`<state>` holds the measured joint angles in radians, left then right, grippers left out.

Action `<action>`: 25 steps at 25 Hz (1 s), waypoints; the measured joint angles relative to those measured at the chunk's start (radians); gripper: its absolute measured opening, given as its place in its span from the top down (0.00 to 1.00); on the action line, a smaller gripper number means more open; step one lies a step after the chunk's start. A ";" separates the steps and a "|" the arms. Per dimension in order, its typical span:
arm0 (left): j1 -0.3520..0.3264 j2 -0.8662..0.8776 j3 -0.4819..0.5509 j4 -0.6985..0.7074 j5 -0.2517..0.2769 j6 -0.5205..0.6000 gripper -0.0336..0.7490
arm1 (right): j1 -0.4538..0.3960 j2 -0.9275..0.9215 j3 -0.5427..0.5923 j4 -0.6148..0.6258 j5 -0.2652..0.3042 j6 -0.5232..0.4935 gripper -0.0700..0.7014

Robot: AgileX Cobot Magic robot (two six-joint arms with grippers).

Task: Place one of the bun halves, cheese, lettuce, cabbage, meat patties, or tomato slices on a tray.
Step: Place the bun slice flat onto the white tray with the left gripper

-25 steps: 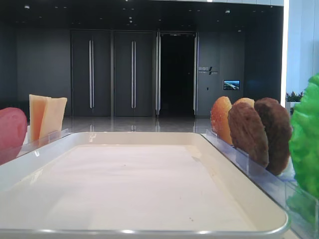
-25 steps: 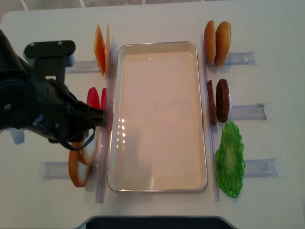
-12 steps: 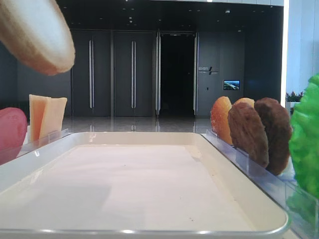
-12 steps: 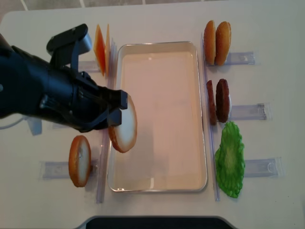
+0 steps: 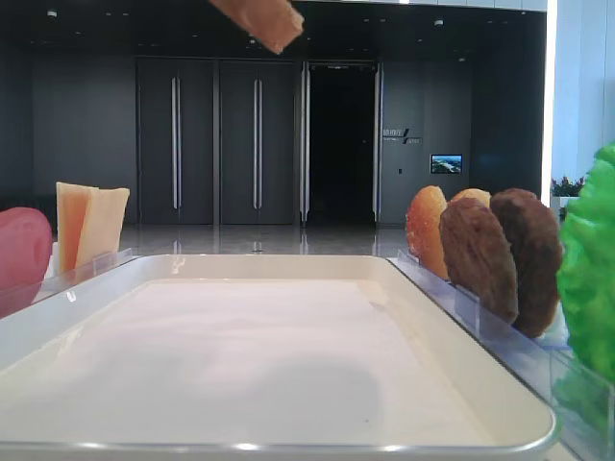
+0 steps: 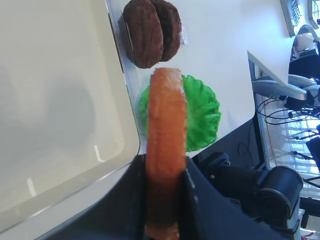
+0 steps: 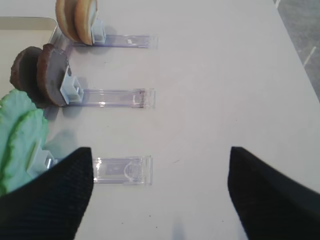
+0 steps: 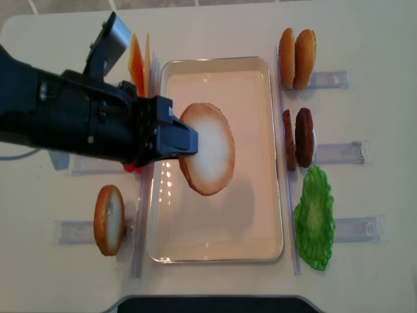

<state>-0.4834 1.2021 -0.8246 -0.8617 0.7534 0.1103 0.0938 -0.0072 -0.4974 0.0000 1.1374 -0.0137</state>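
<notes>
From the high exterior view, a bun half (image 5: pixel 261 19) now hangs high over the empty tray (image 5: pixel 288 288); a moment ago it was at the far left.

The right wrist view shows the right hand (image 7: pixel 160 195) with jaws spread wide, holding nothing, over the counter (image 7: pixel 225 75).

The left wrist view shows the left hand (image 6: pixel 165 200) clamped tight on the bun's edge.

Overhead, the bun has travelled from the tray's left rim to above its middle, so lowering and release likely come next.
</notes>
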 joint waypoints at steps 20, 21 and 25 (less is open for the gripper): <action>0.005 0.187 0.115 -0.237 -0.087 0.349 0.80 | 0.000 0.000 0.000 0.000 0.000 0.000 0.19; 0.005 0.211 0.115 -0.277 -0.087 0.387 0.80 | 0.000 0.000 0.000 0.000 0.000 0.000 0.19; 0.005 0.302 0.115 -0.406 -0.088 0.508 0.80 | 0.000 0.000 0.000 0.000 0.000 0.000 0.19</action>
<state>-0.4782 1.5041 -0.7099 -1.2676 0.6654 0.6180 0.0938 -0.0072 -0.4974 0.0000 1.1374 -0.0137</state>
